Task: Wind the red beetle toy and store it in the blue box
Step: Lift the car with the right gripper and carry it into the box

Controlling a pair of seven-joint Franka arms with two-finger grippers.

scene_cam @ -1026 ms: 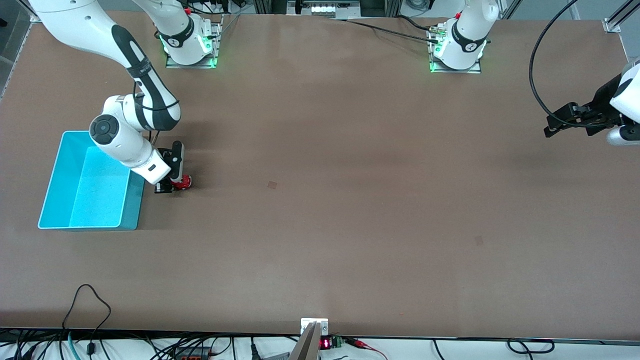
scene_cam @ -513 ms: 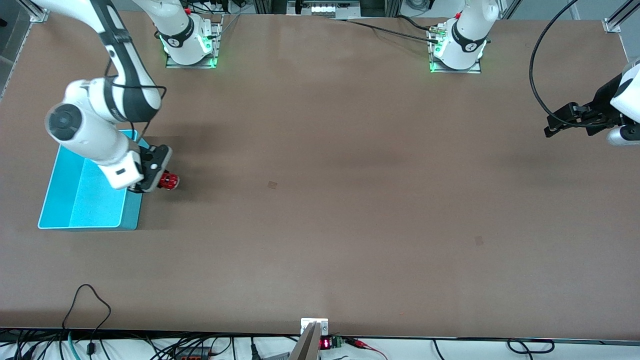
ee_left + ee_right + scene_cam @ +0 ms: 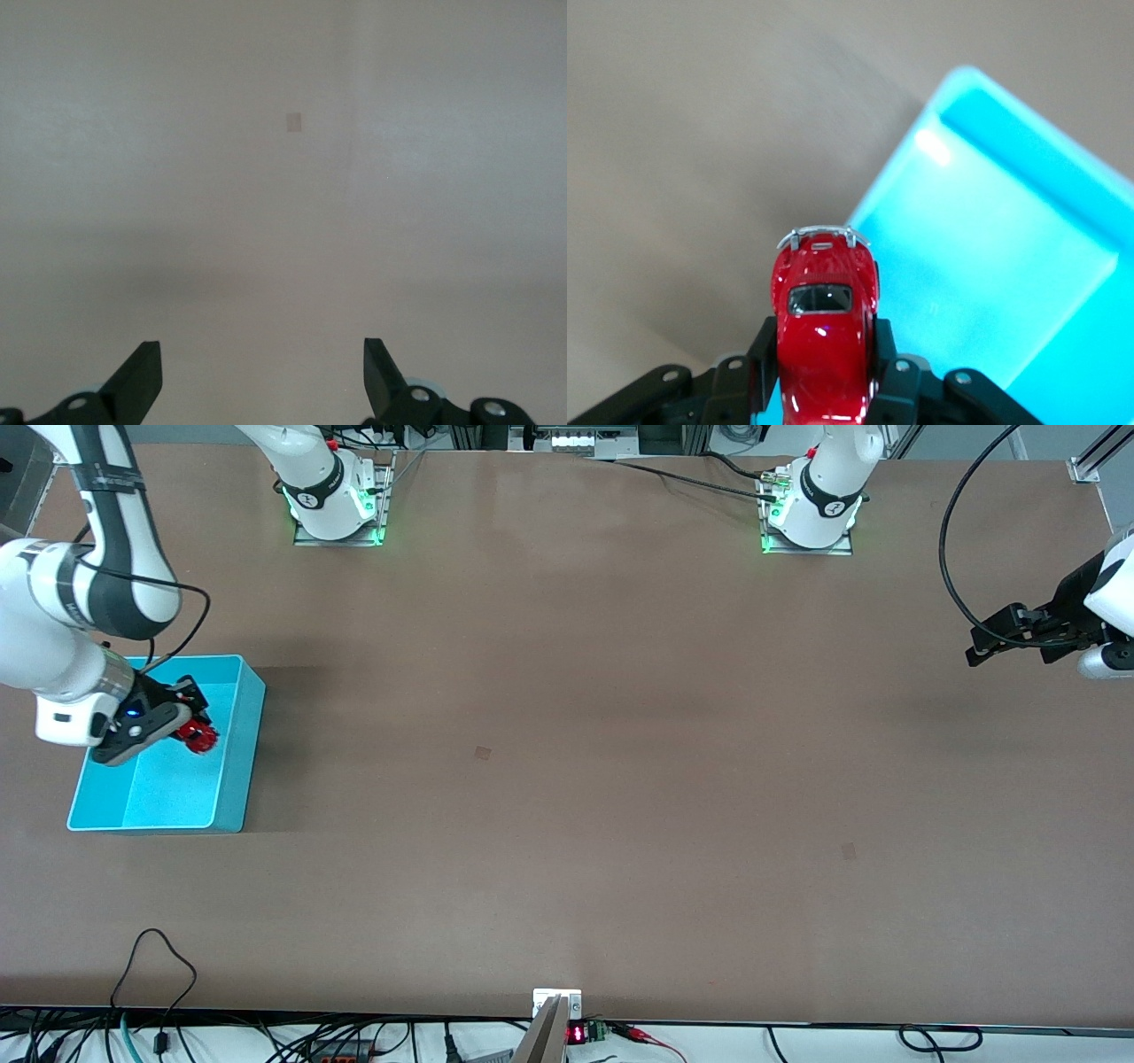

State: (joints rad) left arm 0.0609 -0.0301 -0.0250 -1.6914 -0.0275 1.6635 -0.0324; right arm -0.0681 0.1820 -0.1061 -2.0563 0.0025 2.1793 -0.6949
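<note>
My right gripper (image 3: 182,722) is shut on the red beetle toy (image 3: 198,735) and holds it in the air over the blue box (image 3: 232,781). In the right wrist view the glossy red toy (image 3: 824,332) sits between the black fingers (image 3: 889,361), with the blue box (image 3: 1010,266) below it. The box stands at the right arm's end of the table. My left gripper (image 3: 979,648) is open and empty, and waits above the table at the left arm's end. In the left wrist view its fingertips (image 3: 142,367) stand wide apart over bare table.
The brown table (image 3: 567,735) carries a small dark patch (image 3: 482,752) near its middle and another (image 3: 849,851) toward the left arm's end. The arm bases (image 3: 332,505) stand along the edge farthest from the front camera. Cables (image 3: 159,965) lie at the nearest edge.
My right gripper has lifted the red beetle toy from the table beside the box and carried it over the box. The left arm has not moved.
</note>
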